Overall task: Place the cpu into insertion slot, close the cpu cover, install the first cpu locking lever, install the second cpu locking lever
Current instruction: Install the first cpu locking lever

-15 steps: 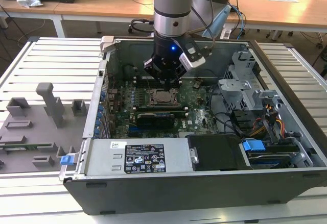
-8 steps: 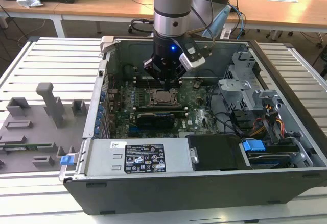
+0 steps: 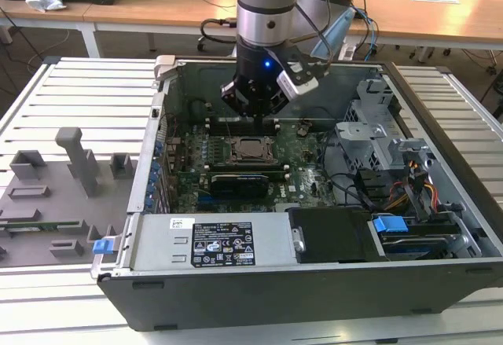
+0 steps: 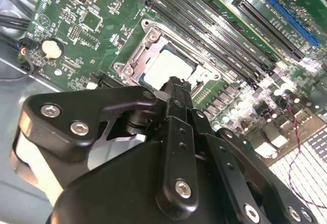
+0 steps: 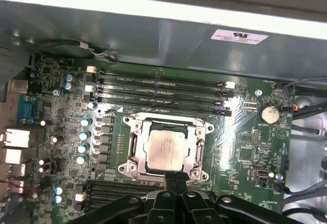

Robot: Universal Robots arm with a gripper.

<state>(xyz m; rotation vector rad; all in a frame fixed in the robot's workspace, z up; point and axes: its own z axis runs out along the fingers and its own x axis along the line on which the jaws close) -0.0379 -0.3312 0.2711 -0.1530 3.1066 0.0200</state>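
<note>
End effector [image 5: 176, 178] pressed together, empty, near cpu [image 5: 164, 150] seated in insertion slot [image 5: 131, 168]; white label [image 5: 239, 35] on case [image 5: 153, 30].

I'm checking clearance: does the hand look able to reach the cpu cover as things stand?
Likely yes: the hand hangs beside the cpu cover, with nothing between them in the first wrist view.

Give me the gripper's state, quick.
Gripper: shut, holding nothing, its fingertips at the edge of the insertion slot, where the cpu sits.
</note>
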